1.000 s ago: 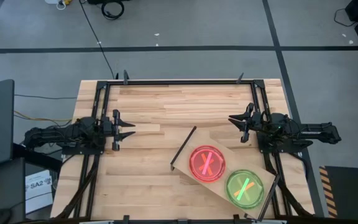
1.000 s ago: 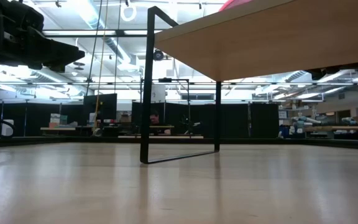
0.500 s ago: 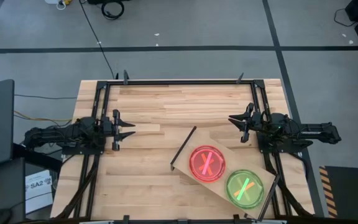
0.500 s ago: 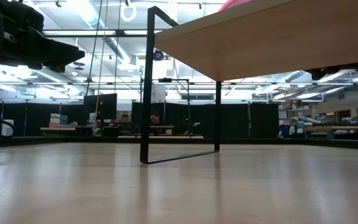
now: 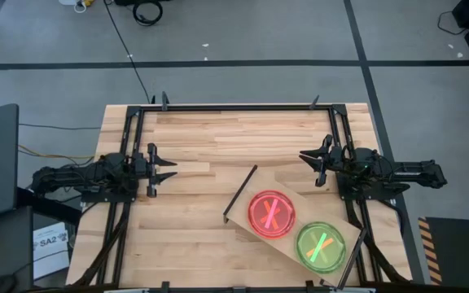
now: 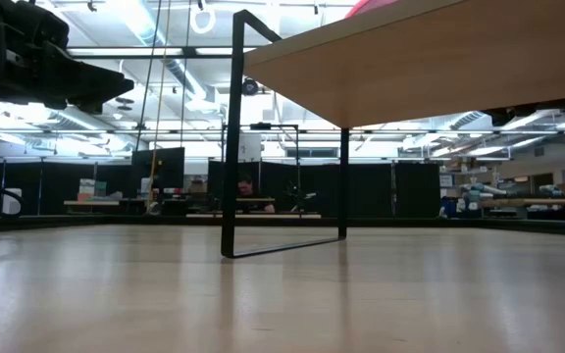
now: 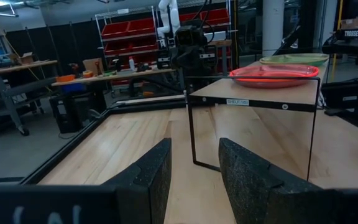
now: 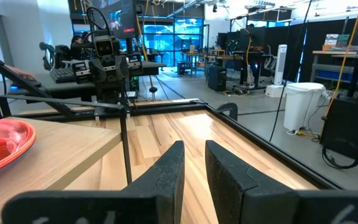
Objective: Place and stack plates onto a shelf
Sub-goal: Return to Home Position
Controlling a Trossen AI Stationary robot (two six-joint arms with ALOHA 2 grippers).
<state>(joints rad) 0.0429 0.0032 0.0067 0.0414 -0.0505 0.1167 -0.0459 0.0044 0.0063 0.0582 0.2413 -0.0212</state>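
Observation:
The shelf (image 5: 260, 185) is a light wooden board on thin black legs, standing slantwise at the table's near right. On it rest a pink-red plate stack (image 5: 272, 214) and a green plate stack (image 5: 322, 246), each with crossed bright streaks. How many plates each stack holds cannot be told. My left gripper (image 5: 173, 169) hovers open at the table's left, pointing at the shelf (image 7: 253, 93). My right gripper (image 5: 304, 159) hovers narrowly open past the shelf's far end, pointing left. The left wrist view shows the red plate (image 7: 273, 73) and the green plate (image 7: 294, 59).
Bare plank tabletop (image 5: 218, 138) lies between the arms and toward the far edge. Black rails (image 5: 234, 107) frame the table. In the low view the shelf's underside (image 6: 430, 59) and black leg (image 6: 231, 147) fill the right, with a person far off in the room behind.

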